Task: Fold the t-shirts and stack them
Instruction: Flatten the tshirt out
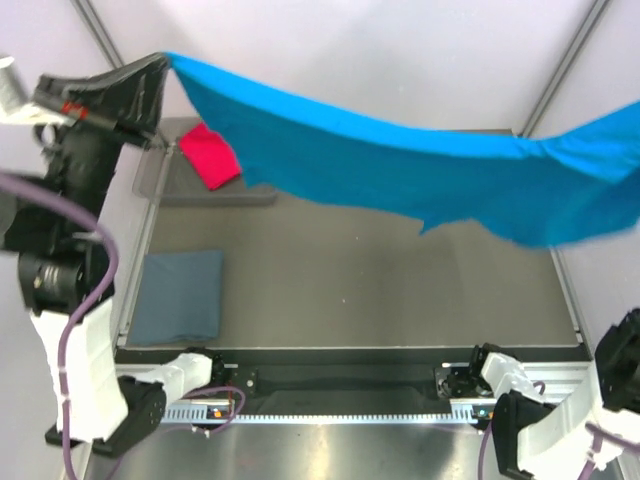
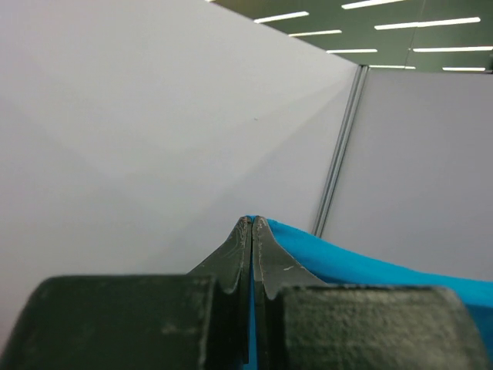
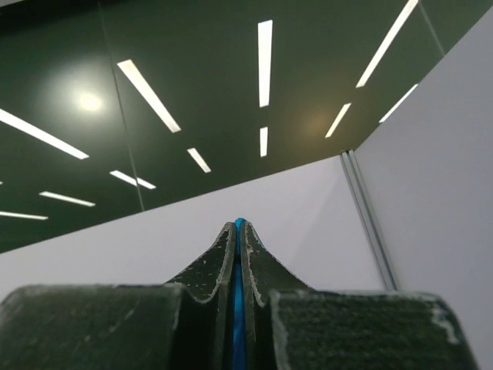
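Turquoise cloth is stretching across the whole scene. The turquoise-blue t-shirt (image 1: 400, 165) is hanging in the air between my two arms, well above the table (image 1: 380, 300) and touching nothing below it. It is running as one long band from the far left corner down towards the right edge. Its upper hem is pulled fairly taut, while its lower edge is sagging in loose, uneven folds that are widest on the right.

I am pinching one end with my left gripper (image 1: 160, 62), raised high at the far left. In my left wrist view its fingertips (image 2: 245, 231) are pressed together, and the blue fabric is spilling out from between them to the right. My right gripper (image 3: 238, 228) is lying outside the overhead view, where the shirt is running off the right edge. Its own camera is showing the jaws closed on a thin blue line of the same cloth.

The red t-shirt (image 1: 212, 155) is lying folded in the tray (image 1: 230, 197) at the far left, partly under the hanging cloth. The slate grey-blue t-shirt (image 1: 178, 296) is lying folded into a flat rectangle on the near left of the table.
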